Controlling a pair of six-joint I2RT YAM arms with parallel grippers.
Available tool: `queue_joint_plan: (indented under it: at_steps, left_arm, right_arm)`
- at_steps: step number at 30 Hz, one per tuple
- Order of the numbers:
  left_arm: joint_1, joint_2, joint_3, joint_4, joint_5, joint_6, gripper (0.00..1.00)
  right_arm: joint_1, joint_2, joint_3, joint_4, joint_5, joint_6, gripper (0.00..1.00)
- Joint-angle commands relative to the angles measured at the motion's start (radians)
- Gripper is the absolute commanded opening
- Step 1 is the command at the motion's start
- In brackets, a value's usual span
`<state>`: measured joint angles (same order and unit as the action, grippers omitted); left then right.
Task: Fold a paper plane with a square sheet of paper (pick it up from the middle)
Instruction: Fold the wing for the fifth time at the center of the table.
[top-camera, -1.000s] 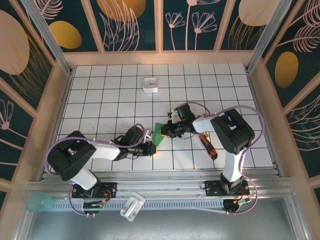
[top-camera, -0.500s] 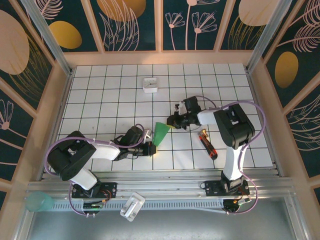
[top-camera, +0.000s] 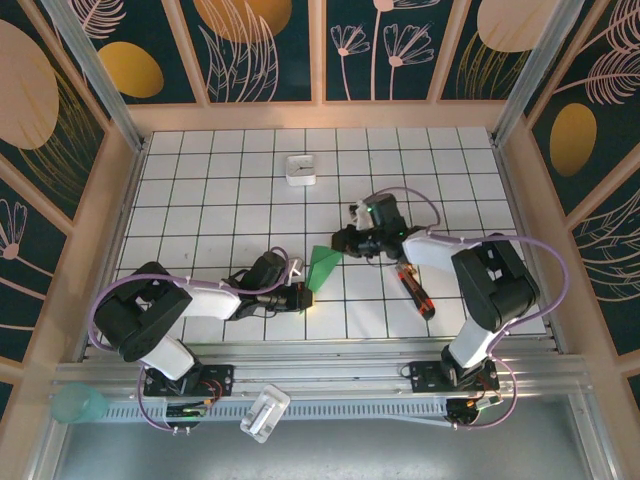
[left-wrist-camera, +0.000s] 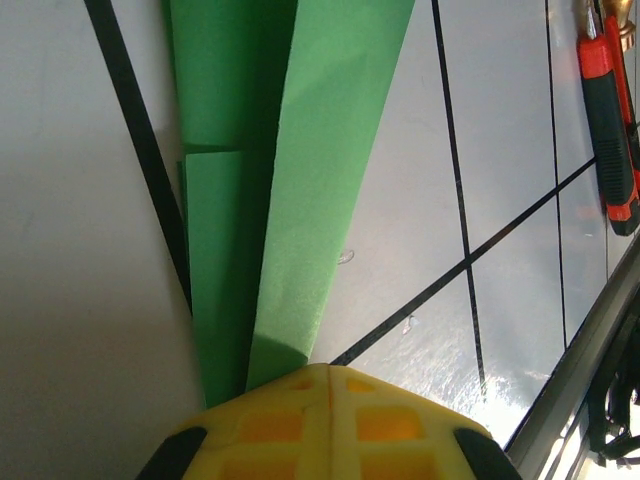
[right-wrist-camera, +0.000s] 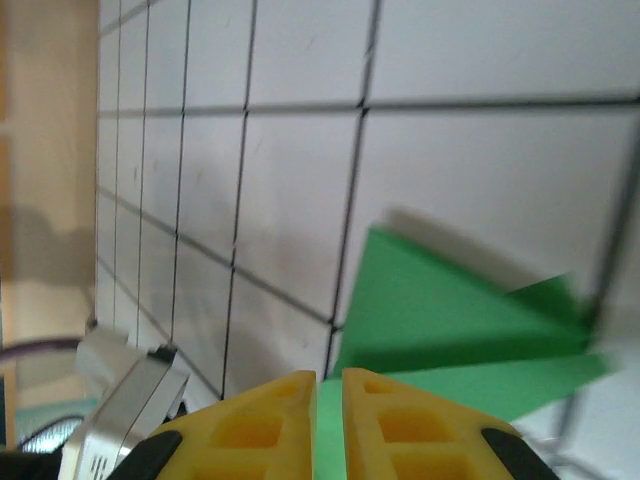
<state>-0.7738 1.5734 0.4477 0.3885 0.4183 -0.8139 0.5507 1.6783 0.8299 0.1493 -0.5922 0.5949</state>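
Over the tiled counter, both arms reach toward the middle. The left gripper is pressed together on the near end of the folded green paper, and the right gripper hovers part open over the far end. The screwdriver lies nearby, untouched.

Left wrist view: the folded bright green paper dart is cropped at 12 o'clock and hidden at 6 o'clock behind the left gripper. The red-and-black screwdriver is cropped at 2 o'clock.
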Motion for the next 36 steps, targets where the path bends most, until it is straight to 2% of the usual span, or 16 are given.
queue_joint_plan:
  at_steps: [1,5,9,14,17,19,23,30,36]
  left_arm:
    - [-0.003,0.029,-0.021,-0.173,-0.027,-0.011,0.00]
    - [-0.003,0.027,0.007,-0.177,-0.015,-0.002,0.00]
    - [-0.003,0.004,0.037,-0.183,0.002,0.005,0.01]
    - [-0.003,-0.071,0.085,-0.151,0.006,0.021,0.20]
    - [0.004,-0.095,0.101,-0.061,-0.004,-0.008,0.26]
    - [0.011,-0.084,0.107,-0.007,-0.011,-0.026,0.23]
    - [0.021,0.001,0.167,-0.021,-0.018,0.007,0.01]
    - [0.023,0.110,0.213,-0.025,-0.002,0.040,0.00]
    - [0.023,0.166,0.218,-0.111,-0.057,0.080,0.00]
  right_arm:
    - [0.067,0.041,-0.035,0.045,0.027,0.048,0.15]
    - [0.103,0.127,-0.012,0.082,0.017,0.056,0.14]
    - [0.083,0.181,-0.017,0.087,0.015,0.039,0.14]
    - [0.061,0.211,-0.046,0.086,0.008,0.028,0.14]
    - [0.058,0.219,-0.056,0.087,0.003,0.029,0.14]
    - [0.056,0.220,-0.053,0.085,0.002,0.029,0.14]
    - [0.051,0.223,-0.046,0.077,0.000,0.028,0.14]
    - [0.036,0.222,-0.048,0.072,0.001,0.026,0.14]
    - [0.034,0.228,-0.052,0.072,0.003,0.026,0.13]
